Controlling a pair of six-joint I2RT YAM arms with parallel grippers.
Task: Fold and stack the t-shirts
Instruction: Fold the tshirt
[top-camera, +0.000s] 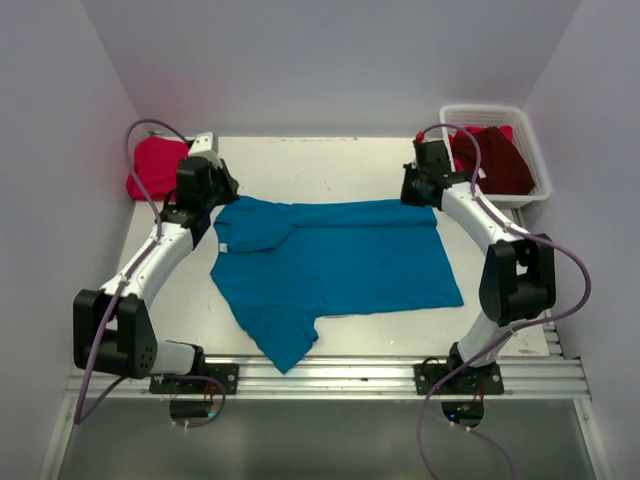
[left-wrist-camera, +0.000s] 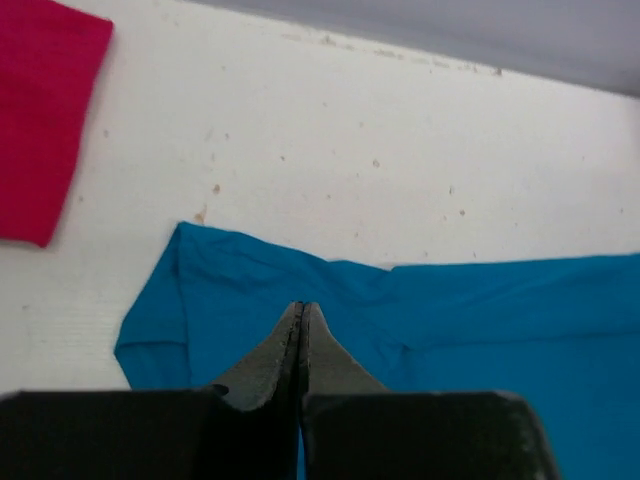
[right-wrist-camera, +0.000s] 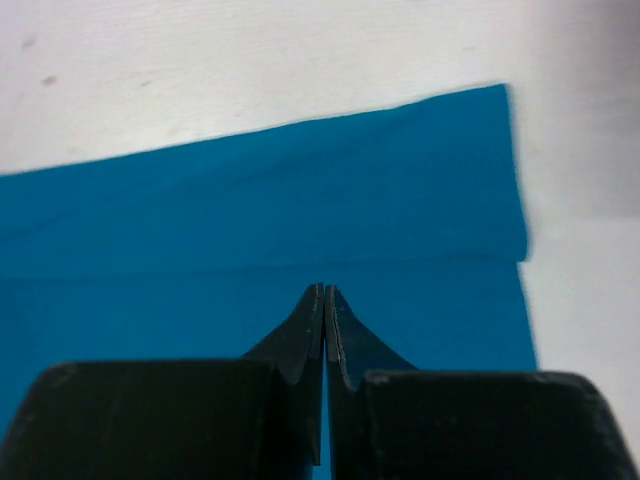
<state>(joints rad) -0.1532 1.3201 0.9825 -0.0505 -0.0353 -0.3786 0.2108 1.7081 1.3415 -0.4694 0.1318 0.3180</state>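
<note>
A teal-blue t-shirt (top-camera: 340, 265) lies spread mid-frame on the white surface (top-camera: 330, 165), its top edge folded over, with bare room above it. The wrist views show the left gripper (left-wrist-camera: 302, 315) and right gripper (right-wrist-camera: 324, 295) pressed together over that fold, with no cloth between them. A pinkish-red t-shirt (top-camera: 155, 168) sits upper left. Only the top view shows the maroon t-shirt (top-camera: 495, 160) in a basket (top-camera: 480, 108), upper right.

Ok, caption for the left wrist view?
Shut left end effector over the teal-blue t-shirt on the white table, pinkish-red t-shirt at upper left.
</note>
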